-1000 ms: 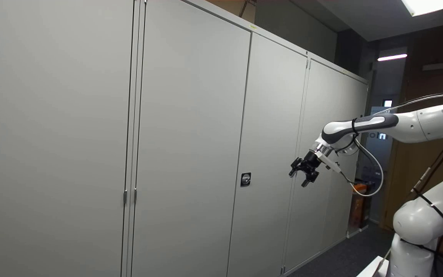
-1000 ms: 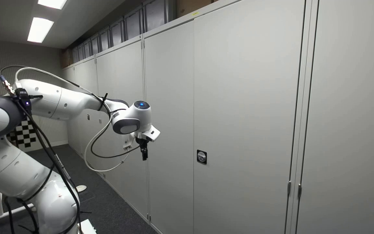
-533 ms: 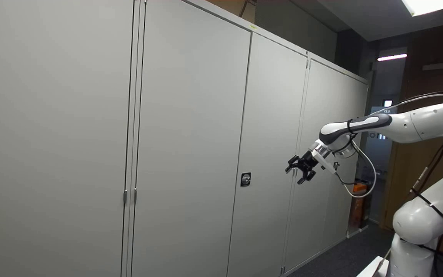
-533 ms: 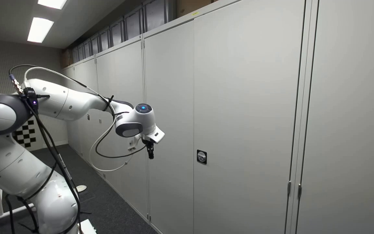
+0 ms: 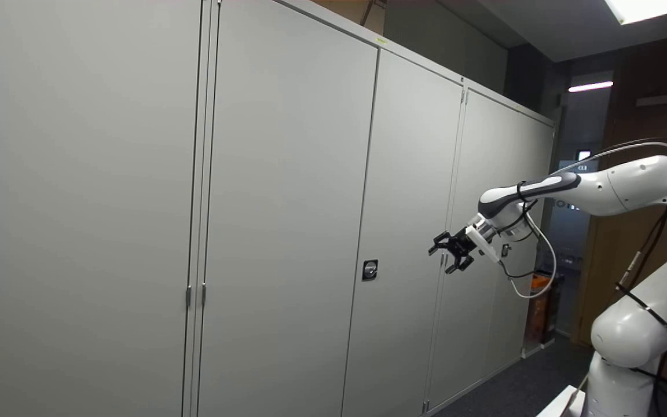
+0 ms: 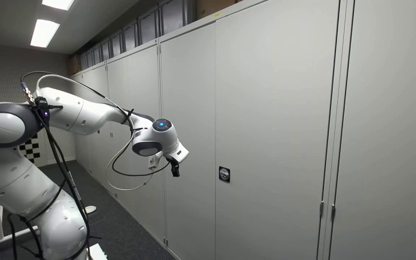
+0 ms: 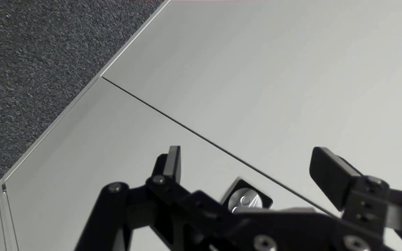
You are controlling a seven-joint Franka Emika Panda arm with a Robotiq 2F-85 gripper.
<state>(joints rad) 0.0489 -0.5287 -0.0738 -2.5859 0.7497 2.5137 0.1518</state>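
1. Pale grey cabinets (image 5: pixel 293 202) stand in a long, closed row.
2. Dark flecked carpet (image 7: pixel 47 62) runs along their foot.
3. The white arm (image 6: pixel 96 115) extends in front of the cabinets.
4. Its black gripper (image 7: pixel 246 157) points downward at a slant, fingers (image 7: pixel 172 165) spread wide.
5. A round silver handle (image 7: pixel 244 198) on a black plate (image 7: pixel 266 201), beside a door seam (image 7: pixel 204 138), sits apart from the gripper, partly hidden in the wrist view.

Nothing is legible: neither the lettering (image 5: pixel 568 205) on the glass panel (image 5: pixel 574 231) (partly covered) nor the yellow label (image 5: pixel 381 41) on the cabinet (image 5: pixel 293 202).
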